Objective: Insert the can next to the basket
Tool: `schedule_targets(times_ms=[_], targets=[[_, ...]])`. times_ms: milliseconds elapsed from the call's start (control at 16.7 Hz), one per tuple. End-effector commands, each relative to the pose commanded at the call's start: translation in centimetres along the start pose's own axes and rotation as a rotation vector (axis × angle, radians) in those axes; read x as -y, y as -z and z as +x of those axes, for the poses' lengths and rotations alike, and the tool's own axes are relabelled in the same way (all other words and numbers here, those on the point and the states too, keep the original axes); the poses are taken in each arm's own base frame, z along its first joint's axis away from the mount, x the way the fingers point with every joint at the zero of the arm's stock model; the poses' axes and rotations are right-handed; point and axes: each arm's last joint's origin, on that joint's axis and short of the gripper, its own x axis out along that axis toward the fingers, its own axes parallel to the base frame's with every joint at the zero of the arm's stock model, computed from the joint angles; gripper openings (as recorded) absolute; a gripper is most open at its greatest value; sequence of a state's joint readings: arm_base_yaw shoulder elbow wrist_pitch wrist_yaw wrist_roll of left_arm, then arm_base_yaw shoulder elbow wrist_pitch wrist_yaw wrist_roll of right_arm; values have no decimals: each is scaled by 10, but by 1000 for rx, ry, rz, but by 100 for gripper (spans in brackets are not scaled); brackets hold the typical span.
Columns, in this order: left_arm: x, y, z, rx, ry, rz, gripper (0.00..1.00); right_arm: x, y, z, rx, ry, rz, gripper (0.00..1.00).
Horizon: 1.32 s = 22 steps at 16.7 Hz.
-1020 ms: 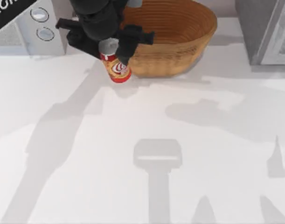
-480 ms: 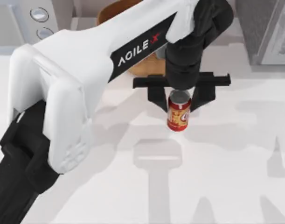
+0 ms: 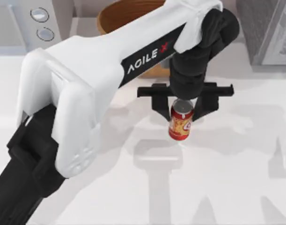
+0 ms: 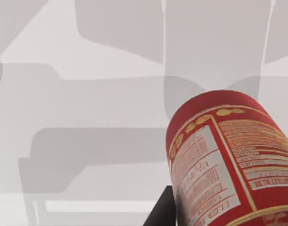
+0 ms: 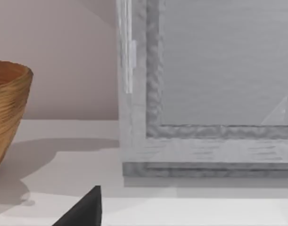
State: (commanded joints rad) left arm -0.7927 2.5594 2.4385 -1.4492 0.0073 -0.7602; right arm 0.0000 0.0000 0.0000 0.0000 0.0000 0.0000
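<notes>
gripping the can (image 3: 181, 123) between my left gripper's (image 3: 182, 114) two black fingers, i am holding it upright over the white table (image 3: 227, 187), near the middle and in front of the basket (image 3: 133, 14). my left arm is reaching across from the top view's lower left, its white link covering much of the basket, whose brown rim is showing at the table's back edge. the can is sitting apart from the basket, red and orange with a silver top. in my left wrist view the can's (image 4: 228, 160) printed label is showing close up above the shadowed table. my right wrist view is showing the basket's (image 5: 7, 108) woven side beside a grey framed panel (image 5: 205, 94); i cannot tell how the right gripper's fingers are standing.
</notes>
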Motion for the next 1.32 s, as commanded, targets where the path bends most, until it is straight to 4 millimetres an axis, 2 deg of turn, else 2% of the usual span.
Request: schedule_targets(times_ms=[360,1140,1320], targets=[[1,1,4,1,-1,1,0,0,0,0,0,0,0,100],[1,1,4,1,-1,1,98,0,0,0,0,0,0,100],[1,1,4,1,-1,1,100,0,0,0,0,0,0,100]])
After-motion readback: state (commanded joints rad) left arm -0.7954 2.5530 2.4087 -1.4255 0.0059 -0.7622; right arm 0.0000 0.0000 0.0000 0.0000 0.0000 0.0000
